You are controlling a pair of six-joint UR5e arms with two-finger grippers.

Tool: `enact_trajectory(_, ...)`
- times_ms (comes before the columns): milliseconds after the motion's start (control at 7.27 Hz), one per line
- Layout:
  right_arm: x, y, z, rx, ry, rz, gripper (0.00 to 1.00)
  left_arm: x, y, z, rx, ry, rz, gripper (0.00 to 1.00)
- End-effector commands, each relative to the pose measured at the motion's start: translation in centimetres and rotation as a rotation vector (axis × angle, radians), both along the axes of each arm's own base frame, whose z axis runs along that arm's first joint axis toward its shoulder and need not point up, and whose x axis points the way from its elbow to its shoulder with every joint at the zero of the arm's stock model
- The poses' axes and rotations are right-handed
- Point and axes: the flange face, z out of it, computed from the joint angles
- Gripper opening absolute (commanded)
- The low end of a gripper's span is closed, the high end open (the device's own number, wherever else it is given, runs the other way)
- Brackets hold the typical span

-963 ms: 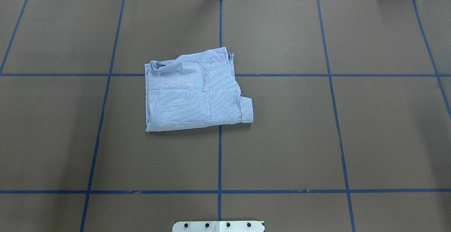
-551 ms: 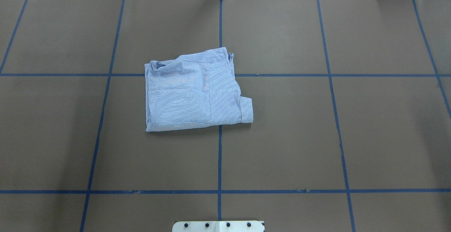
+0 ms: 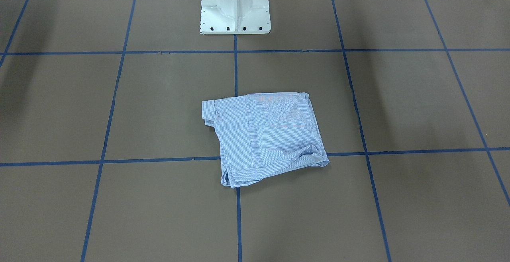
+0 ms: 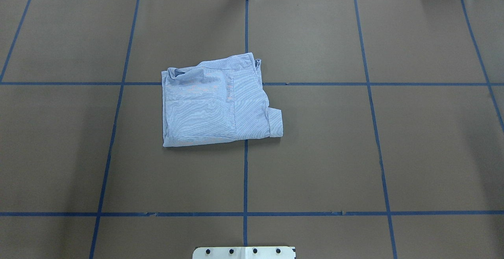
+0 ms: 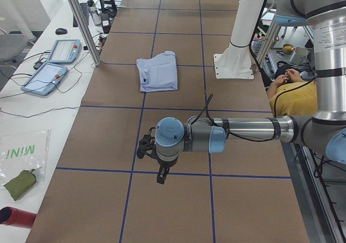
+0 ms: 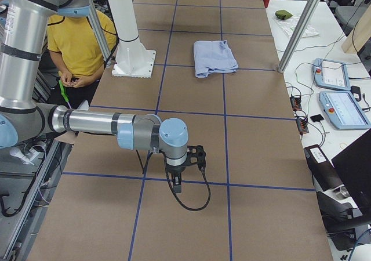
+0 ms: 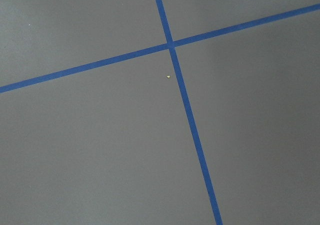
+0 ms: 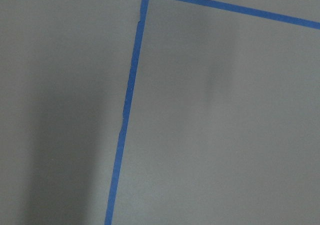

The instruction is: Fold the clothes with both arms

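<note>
The light blue-and-white striped shirt [image 4: 212, 105] lies folded into a compact rectangle near the table's middle, a cuff sticking out at one corner. It also shows in the front-facing view [image 3: 271, 134], the left view [image 5: 158, 71] and the right view [image 6: 214, 58]. No gripper touches it. My left gripper [image 5: 145, 146] hangs over bare table far from the shirt, and my right gripper [image 6: 200, 155] does the same at the other end. I cannot tell whether either is open or shut. Both wrist views show only brown table with blue tape lines.
The white pedestal base [image 3: 235, 11] stands at the robot's edge of the table [image 4: 354, 152]. A person in a yellow shirt [image 6: 81, 40] sits behind it. Tablets [image 5: 54, 65] and cables lie on the side bench beside a metal post [image 5: 81, 21].
</note>
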Motion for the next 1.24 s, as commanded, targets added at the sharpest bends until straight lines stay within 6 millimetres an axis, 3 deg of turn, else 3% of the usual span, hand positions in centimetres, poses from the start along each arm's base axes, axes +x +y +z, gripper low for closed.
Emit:
enact_trajectory(0,-0.04,0.00,-0.05,0.000,-0.005,0.000,1.00,0.01,0.12,1.30,-0.022,0.002,0.002,1.00)
enact_trajectory(1101,-0.07,-0.14,-0.83,0.015,-0.009,0.001,1.00,-0.01,0.03,1.11,-0.018,0.000,0.002,1.00)
